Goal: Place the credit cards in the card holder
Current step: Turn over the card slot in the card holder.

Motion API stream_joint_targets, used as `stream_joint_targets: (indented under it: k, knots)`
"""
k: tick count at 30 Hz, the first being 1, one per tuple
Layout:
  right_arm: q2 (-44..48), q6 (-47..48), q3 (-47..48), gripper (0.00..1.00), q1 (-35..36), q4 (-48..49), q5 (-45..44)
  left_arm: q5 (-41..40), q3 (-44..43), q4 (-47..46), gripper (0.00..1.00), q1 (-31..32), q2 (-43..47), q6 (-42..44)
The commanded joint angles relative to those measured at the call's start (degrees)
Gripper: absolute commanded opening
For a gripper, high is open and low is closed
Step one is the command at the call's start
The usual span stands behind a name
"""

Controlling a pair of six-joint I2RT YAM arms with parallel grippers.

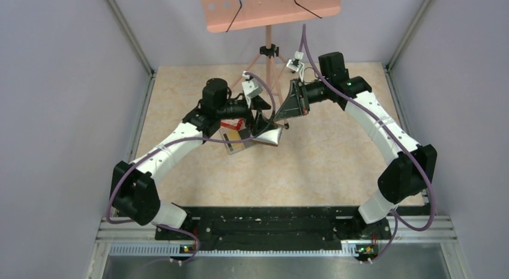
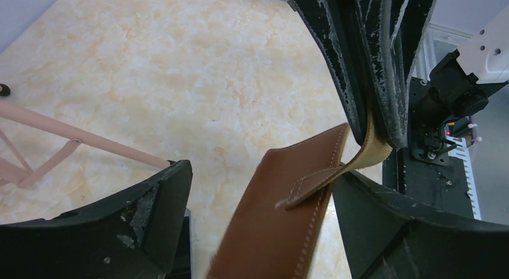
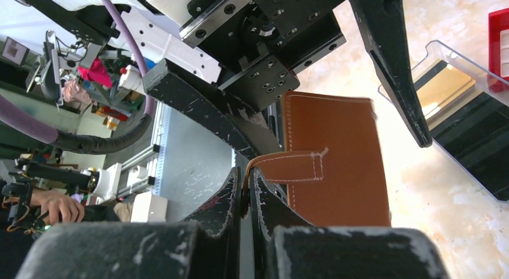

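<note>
In the top view, a clear box (image 1: 233, 144) lies farthest left, at about 9 o'clock from the two hands, which meet at mid-worktop. A red tray (image 1: 230, 125) is just beside the box at its 12 o'clock. The right wrist view shows a tan card (image 3: 441, 90) and a black card (image 3: 474, 135) lying flat inside the box.

Next comes the left hand (image 2: 264, 174), spread as wide as it goes. One finger (image 2: 126, 225) is at 8 o'clock of the wallet (image 2: 273, 225) and the other at 4 o'clock. The wallet sits in the gap between them and is not clamped. I cannot tell whether either finger touches it.

The brown wallet is open, with its clear sleeves showing in the top view. It hangs tilted over the marbled worktop (image 2: 180, 81) from its stitched strap (image 3: 288, 166). I cannot tell whether its low end rests on the worktop.

Farthest right, the right hand (image 3: 247, 183) is pinched tight on the strap's free end, at 8 o'clock of the wallet in its own wrist view. No card is in either hand.
</note>
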State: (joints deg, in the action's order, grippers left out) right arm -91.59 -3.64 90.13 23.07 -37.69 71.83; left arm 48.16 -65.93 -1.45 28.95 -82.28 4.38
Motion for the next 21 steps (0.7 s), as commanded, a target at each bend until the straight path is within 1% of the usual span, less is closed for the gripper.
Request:
stream_joint_targets:
  k: [1, 2, 4, 5, 7, 8, 9, 11, 12, 15, 17, 19, 21]
  knots:
    - [-0.08, -0.1, 1.8, 0.0, -0.47, 1.22, -0.51, 1.72, -1.25, -1.72, 0.85, 0.0, 0.42, -0.24]
    - [-0.08, -0.3, 1.95, 0.0, -0.76, 1.23, -1.06, 1.53, -1.24, -0.92, 0.78, 0.0, 0.35, -0.3]
    - [-0.17, -0.93, 2.06, 0.0, -1.11, 1.26, -2.33, 1.4, -1.34, 0.22, 0.55, 0.05, -0.15, -0.88]
    - [-0.31, -1.3, 2.26, 0.0, -1.15, 1.18, -2.34, 1.24, -1.45, 0.8, 0.5, 0.05, -0.29, -1.13]
    - [-0.51, -1.94, 2.5, 0.0, -1.26, 1.28, -2.29, 1.22, -1.38, 0.78, 0.47, 0.05, -0.5, -2.12]
    - [-0.52, -2.11, 2.6, 0.0, -1.25, 1.3, -2.51, 1.26, -1.14, 0.3, 0.42, 0.04, -0.56, -2.55]
    - [-0.43, -2.24, 2.6, 0.0, -1.3, 1.23, -2.92, 1.47, -1.08, -0.27, 0.31, -0.01, -0.64, -2.78]
    - [-0.28, -2.41, 2.39, 0.0, -1.47, 1.22, -4.08, 1.7, -1.53, -0.41, 0.06, 0.04, -0.68, -3.05]
    - [-0.12, -2.35, 2.3, 0.01, -1.61, 1.29, -4.96, 1.77, -1.9, -0.42, 0.0, -0.04, -0.75, -3.22]
    - [0.54, -3.14, 1.87, 0.34, -2.37, 1.22, -10.02, 1.98, -2.99, -1.05, 0.0, -0.3, -0.96, -7.58]
    - [1.32, -3.24, 1.01, 0.55, -2.94, 1.23, -11.74, 1.81, -4.01, -2.29, 0.0, -0.73, -1.53, -13.03]
    - [2.36, -2.72, -0.03, 0.7, -3.14, 0.98, -13.29, 2.57, -5.22, -3.46, 0.0, -1.24, -2.33, -18.33]
    - [3.5, -1.75, -1.85, 0.78, -3.2, 0.95, -13.48, 3.25, -6.29, -4.05, 0.0, -1.5, -3.09, -21.62]
